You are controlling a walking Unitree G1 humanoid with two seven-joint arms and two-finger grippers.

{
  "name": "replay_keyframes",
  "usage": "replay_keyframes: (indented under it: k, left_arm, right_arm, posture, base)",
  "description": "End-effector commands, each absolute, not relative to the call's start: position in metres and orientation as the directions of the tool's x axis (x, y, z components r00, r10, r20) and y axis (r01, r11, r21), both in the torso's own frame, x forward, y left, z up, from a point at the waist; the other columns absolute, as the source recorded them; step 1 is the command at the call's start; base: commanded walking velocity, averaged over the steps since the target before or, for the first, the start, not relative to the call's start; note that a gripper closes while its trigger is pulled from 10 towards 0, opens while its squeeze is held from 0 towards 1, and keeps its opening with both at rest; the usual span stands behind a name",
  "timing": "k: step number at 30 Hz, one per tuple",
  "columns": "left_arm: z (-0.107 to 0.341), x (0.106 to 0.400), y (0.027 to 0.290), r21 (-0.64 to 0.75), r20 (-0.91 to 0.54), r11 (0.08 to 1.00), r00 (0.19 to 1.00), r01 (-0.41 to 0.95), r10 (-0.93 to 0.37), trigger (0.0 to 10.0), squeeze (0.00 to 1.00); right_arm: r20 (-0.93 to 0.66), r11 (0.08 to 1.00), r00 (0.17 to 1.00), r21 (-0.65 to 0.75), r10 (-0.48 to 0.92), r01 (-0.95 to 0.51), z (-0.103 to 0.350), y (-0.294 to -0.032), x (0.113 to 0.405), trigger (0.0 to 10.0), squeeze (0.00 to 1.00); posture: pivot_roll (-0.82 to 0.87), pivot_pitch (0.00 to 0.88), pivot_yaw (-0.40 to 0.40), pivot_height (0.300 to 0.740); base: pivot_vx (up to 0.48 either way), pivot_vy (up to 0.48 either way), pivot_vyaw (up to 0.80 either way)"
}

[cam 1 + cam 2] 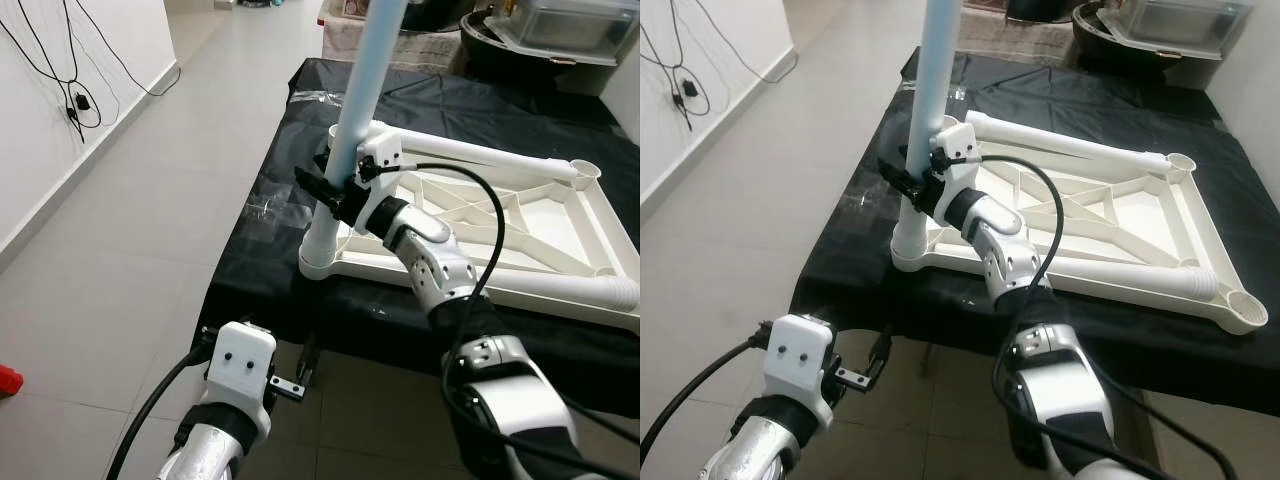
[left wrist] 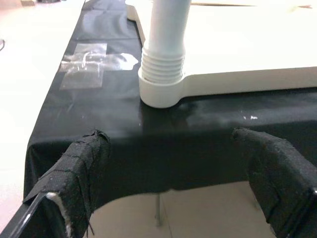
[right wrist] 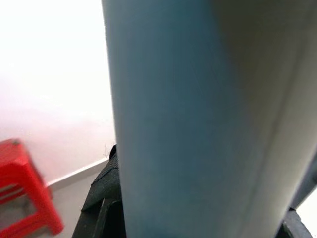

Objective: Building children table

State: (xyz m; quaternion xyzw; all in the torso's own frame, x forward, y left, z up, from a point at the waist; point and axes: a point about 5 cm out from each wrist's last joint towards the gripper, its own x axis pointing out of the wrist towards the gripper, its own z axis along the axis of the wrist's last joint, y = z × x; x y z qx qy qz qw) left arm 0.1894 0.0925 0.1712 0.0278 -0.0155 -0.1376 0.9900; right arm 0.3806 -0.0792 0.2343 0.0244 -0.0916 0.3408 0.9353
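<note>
So the right hand (image 1: 338,192) is pinching the upright table leg (image 1: 352,120), seated in the upturned tabletop's (image 1: 520,225) corner socket (image 2: 159,89). Keep it vertical while twisting. Left hand (image 2: 183,183) hangs spread, idle.

The upright pale-blue plastic table leg (image 1: 362,80) runs off the frame's top edge — its upper end unseen — and blurs close-up in the right wrist view.
</note>
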Motion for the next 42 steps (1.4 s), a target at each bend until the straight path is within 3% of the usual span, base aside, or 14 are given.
replay_keyframes:
  k: [1,4,8,21,25,27,38,42]
  left_arm:
    - [0.165,0.189,0.092,0.05,-0.004,0.957,0.958,0.286,-0.286,10.0,0.0]
    - [0.165,0.19,0.092,0.051,-0.003,0.957,0.958,0.286,-0.286,10.0,0.0]
    - [0.165,0.192,0.093,0.057,0.0,0.957,0.959,0.284,-0.284,10.0,0.0]
    - [0.165,0.195,0.093,0.06,0.007,0.956,0.958,0.287,-0.288,10.0,0.0]
    - [0.165,0.195,0.093,0.06,0.007,0.956,0.958,0.286,-0.287,10.0,0.0]
    - [0.165,0.195,0.093,0.06,0.008,0.956,0.958,0.286,-0.287,10.0,0.0]
    - [0.165,0.196,0.094,0.062,0.009,0.957,0.959,0.283,-0.284,10.0,0.0]
    - [0.165,0.196,0.094,0.062,0.011,0.957,0.959,0.282,-0.283,10.0,0.0]
  right_arm:
    - [-0.105,0.855,0.849,0.021,0.518,-0.519,0.168,-0.098,0.379,10.0,0.0]
    - [-0.108,0.886,0.879,0.02,0.463,-0.464,0.168,-0.099,0.379,10.0,0.0]
    - [-0.064,0.958,0.963,-0.103,0.261,-0.266,0.174,-0.1,0.37,10.0,0.0]
    - [-0.086,0.999,0.996,-0.038,-0.007,0.004,0.174,-0.098,0.352,10.0,0.0]
    - [-0.115,0.99,0.983,-0.006,-0.143,0.143,0.177,-0.096,0.35,10.0,0.0]
    - [-0.151,0.958,0.947,-0.007,-0.284,0.287,0.179,-0.095,0.35,10.0,0.0]
    - [-0.202,0.891,0.879,0.056,-0.432,0.451,0.182,-0.095,0.341,10.0,0.0]
    - [-0.28,0.829,0.814,0.095,-0.509,0.551,0.18,-0.096,0.336,10.0,0.0]
  posture:
    - [0.05,0.203,-0.073,0.74]
    - [0.05,0.203,-0.073,0.74]
    - [0.06,0.201,-0.073,0.74]
    - [0.05,0.194,-0.072,0.74]
    - [0.05,0.192,-0.071,0.74]
    - [0.05,0.191,-0.07,0.74]
    - [0.05,0.192,-0.071,0.74]
    - [0.05,0.191,-0.071,0.74]
  base:
    - [0.0,0.0,0.0]
    - [0.0,0.0,0.0]
    - [0.0,0.0,0.0]
    - [0.0,0.0,0.0]
    - [0.0,0.0,0.0]
    - [0.0,0.0,0.0]
    - [0.0,0.0,0.0]
    - [0.0,0.0,0.0]
